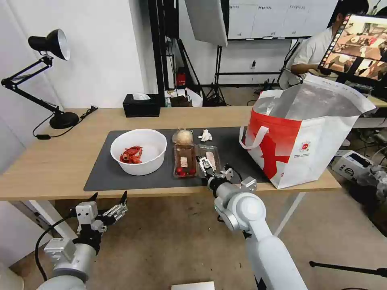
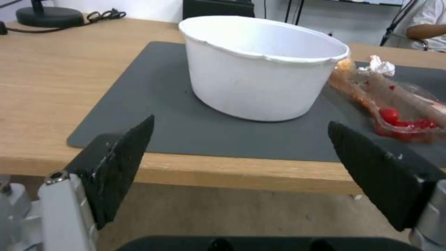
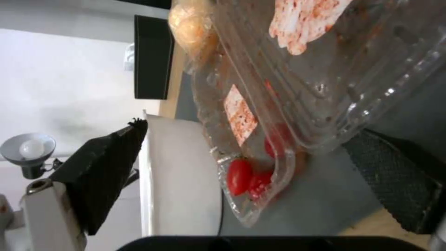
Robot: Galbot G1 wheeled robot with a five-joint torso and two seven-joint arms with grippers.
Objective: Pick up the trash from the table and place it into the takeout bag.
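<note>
Left claw [image 1: 109,198] at 7 o'clock, held low, fingers spread wide, right arm reaching toward 12 o'clock, right claw [image 1: 206,166] fingers apart, wrist rolled sideways

White wall [image 1: 100,48], black desk lamp [image 1: 48,44], brown floor [image 1: 169,241], tripod stands [image 1: 217,76]

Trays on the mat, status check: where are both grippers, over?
Right gripper open, at the two clear trays. Left gripper open, below the table edge. Takeout bag open; nothing between.
</note>
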